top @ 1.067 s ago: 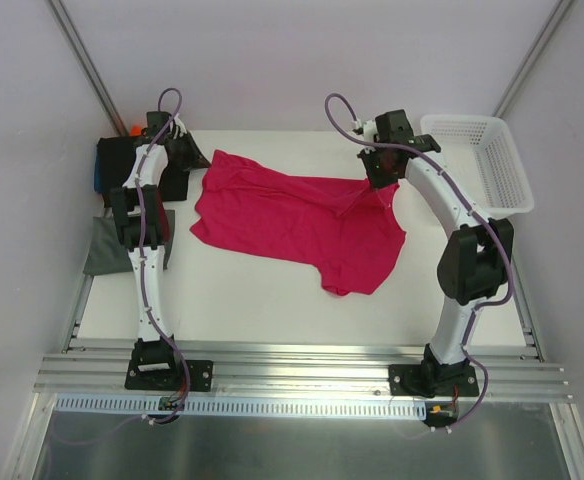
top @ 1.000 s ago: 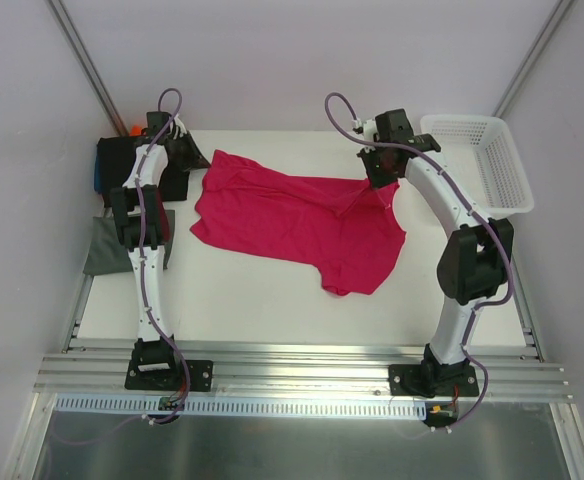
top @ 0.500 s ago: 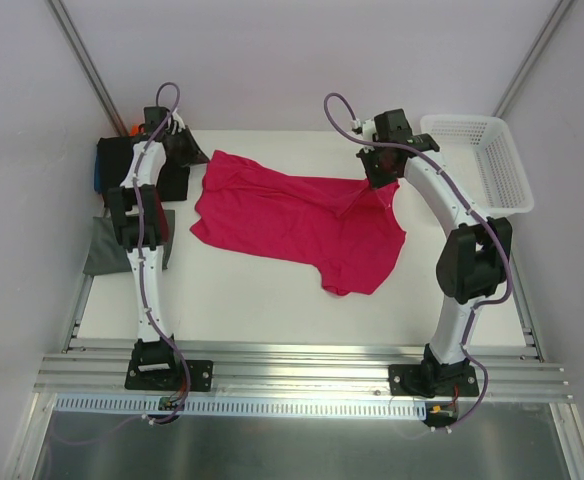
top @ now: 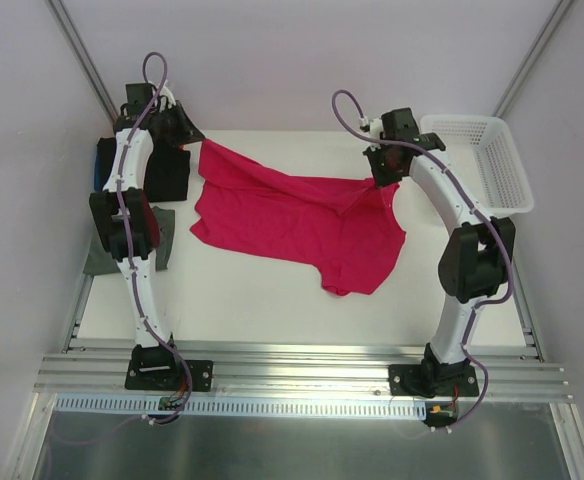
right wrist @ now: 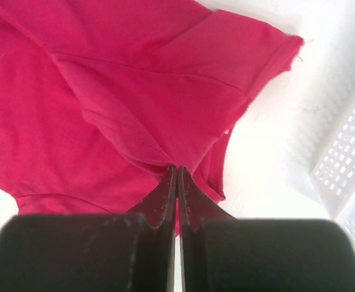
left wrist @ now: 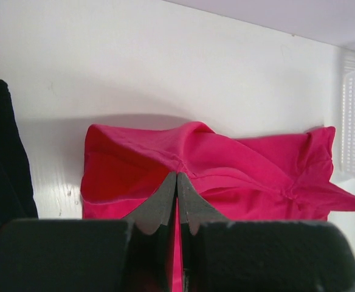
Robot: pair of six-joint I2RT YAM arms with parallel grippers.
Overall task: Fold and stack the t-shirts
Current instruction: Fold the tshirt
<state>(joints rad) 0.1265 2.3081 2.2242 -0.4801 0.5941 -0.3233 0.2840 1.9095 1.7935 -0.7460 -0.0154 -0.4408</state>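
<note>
Crimson-pink soft cloth t-shirt point(top: 292, 222), lying left of the white plastic mesh basket point(top: 472, 121), has just had its corner farthest from that basket lifted by the left gripper point(left wrist: 177, 177) clamped on it, while the right gripper point(right wrist: 177, 171) stays pinched on the basket-side corner, likely stretching it flat for folding.

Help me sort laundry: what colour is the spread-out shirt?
The shirt is plain crimson-pink; top external view shows best.
</note>
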